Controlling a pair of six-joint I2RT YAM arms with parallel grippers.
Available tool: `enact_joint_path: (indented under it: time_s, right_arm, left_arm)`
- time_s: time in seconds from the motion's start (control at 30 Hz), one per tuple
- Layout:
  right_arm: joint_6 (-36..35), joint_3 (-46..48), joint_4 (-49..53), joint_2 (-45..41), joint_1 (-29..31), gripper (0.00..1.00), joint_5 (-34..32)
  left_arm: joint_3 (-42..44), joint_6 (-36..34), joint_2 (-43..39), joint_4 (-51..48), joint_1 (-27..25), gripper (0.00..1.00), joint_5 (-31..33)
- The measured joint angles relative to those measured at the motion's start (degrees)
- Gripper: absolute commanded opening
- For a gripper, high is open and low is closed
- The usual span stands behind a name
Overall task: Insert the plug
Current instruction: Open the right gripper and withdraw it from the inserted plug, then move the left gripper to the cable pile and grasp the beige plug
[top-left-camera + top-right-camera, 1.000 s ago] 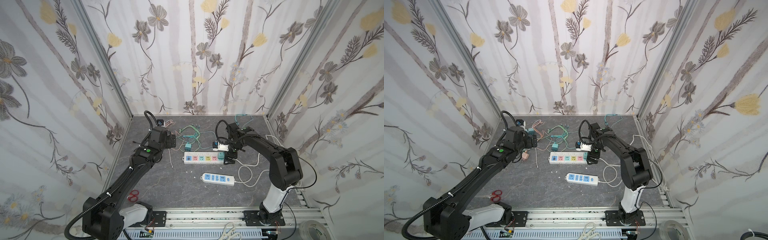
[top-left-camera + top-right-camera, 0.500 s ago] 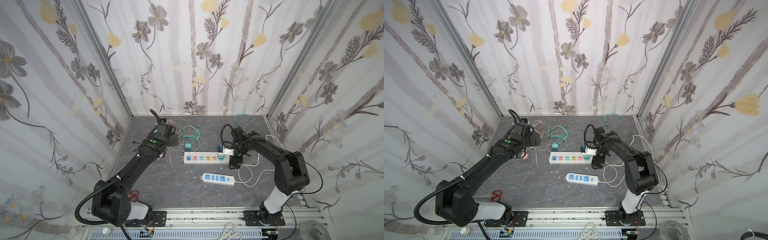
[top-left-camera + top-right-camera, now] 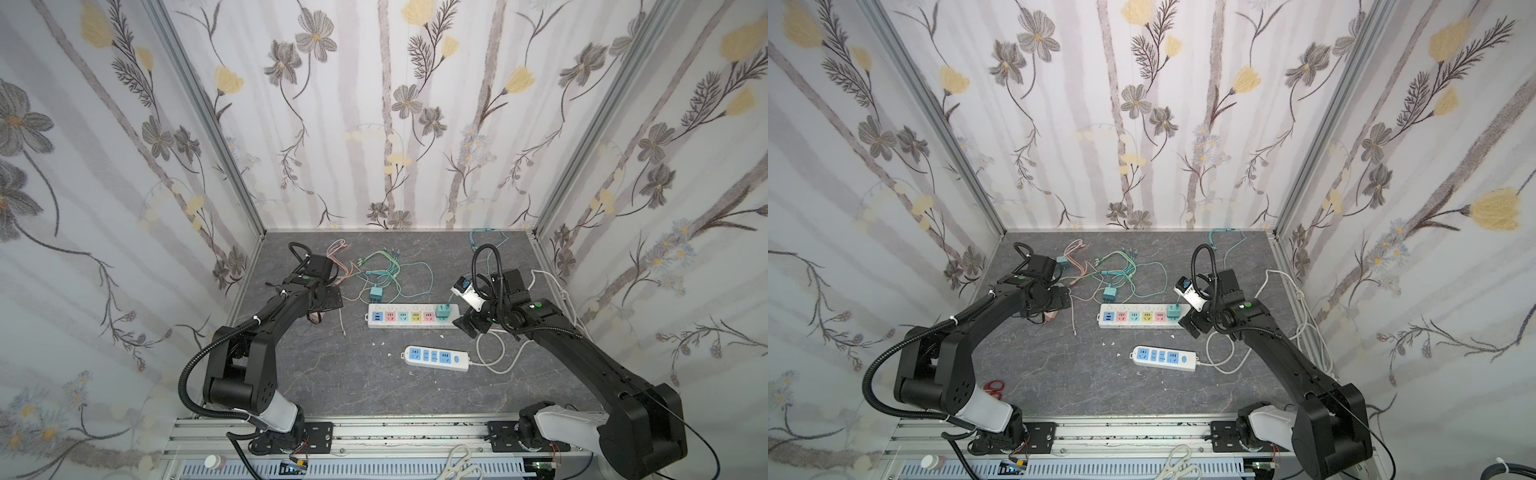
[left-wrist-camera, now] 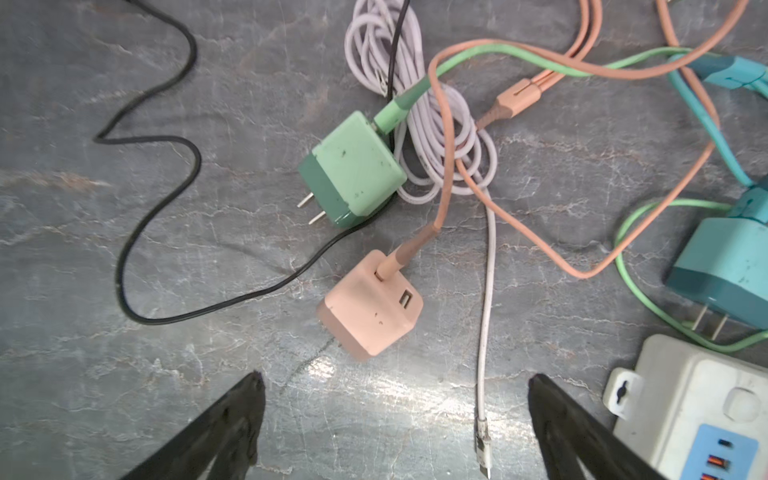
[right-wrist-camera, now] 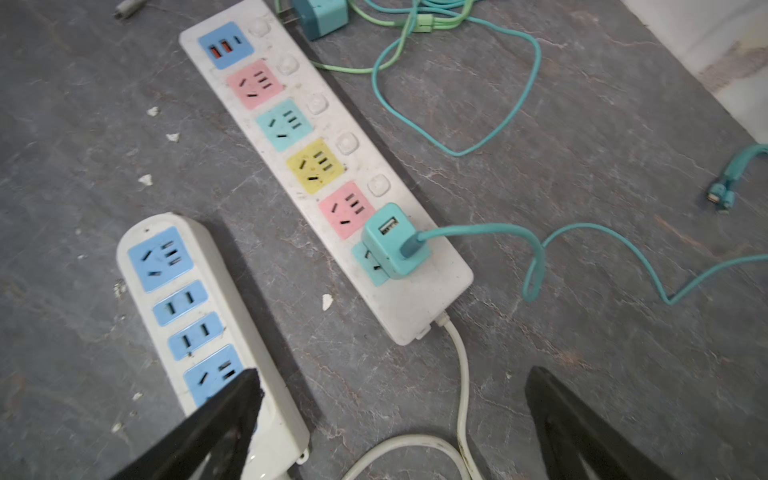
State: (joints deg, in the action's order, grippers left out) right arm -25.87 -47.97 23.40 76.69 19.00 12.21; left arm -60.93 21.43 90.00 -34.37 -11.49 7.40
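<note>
In both top views my left fingers point(image 3: 328, 300) hang wide over the left side of the gray worktop point(image 3: 332, 374). My right fingers point(image 3: 466, 325) are wide too, just beside the end of the long strip point(image 3: 409, 319). Both hold nothing. The teal plug point(image 3: 443, 311) stands in the last socket of that strip, the one nearest my right fingers. A blue plug point(image 3: 376, 296) lies loose behind the strip. A short strip point(image 3: 435, 358) lies in front of it. Walls point(image 3: 395, 104) with gray and yellow flowers stand on three sides. A top view shows red scissors point(image 3: 994, 386) by my left arm; no wrist view has them.

The left wrist view shows what my arm mostly hides from above. A pink plug point(image 4: 372, 303) sits on the worktop just ahead of my two black fingers point(image 4: 232, 424), with an orange cord point(image 4: 444, 166) stuck in it. Past it lies a green plug point(image 4: 353, 166) with two bare prongs. A white cord point(image 4: 440, 124) lies there in loops, and a black cord point(image 4: 158, 199) snakes past.

The right wrist view shows the teal plug point(image 5: 395, 241) up close. It stands straight in a teal socket at the cord end of the strip, and its own teal cord runs out of its top. One of my black fingers point(image 5: 224, 415) covers the near end of the short strip. Small white bits lie on the worktop.
</note>
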Motion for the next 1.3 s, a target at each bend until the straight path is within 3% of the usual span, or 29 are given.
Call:
enact_joint_path:
  time_s: [0.23, 0.43, 0.77, 0.93, 1.0, 1.2, 1.3]
  right_arm:
    - [14.58, 7.1, -18.12, -9.38, -2.32, 0.99, -13.77]
    - [22.6, 6.1, -20.09, -14.34, -5.38, 0.99, -20.96]
    - [27.34, 9.29, -21.81, -19.91, -6.27, 0.99, -24.72]
    - [27.76, 8.85, -21.68, -18.18, -6.27, 0.99, -24.79]
    - [27.89, 8.63, -21.64, -17.66, -6.27, 0.99, -24.76]
    - [28.48, 8.46, -21.79, -16.74, -6.27, 0.99, -24.65]
    - [28.63, 8.44, -21.84, -16.76, -6.27, 0.99, -24.59]
  left_arm:
    - [-0.33, 1.29, 5.49, 3.48, 1.97, 1.0, -1.14]
    - [0.44, 1.68, 8.63, 6.91, 1.77, 1.0, -5.38]
    - [2.56, 2.29, 6.47, 7.69, -3.28, 1.0, -13.68]
    - [2.86, 1.25, 4.39, 5.88, -4.11, 1.0, -13.38]
    - [2.84, 1.01, 4.13, 5.18, -4.17, 0.96, -11.82]
    - [-0.33, -0.76, 8.55, 2.36, -5.81, 0.72, -5.73]
    - [-2.23, -2.25, 11.5, 2.1, -7.3, 0.67, -2.64]
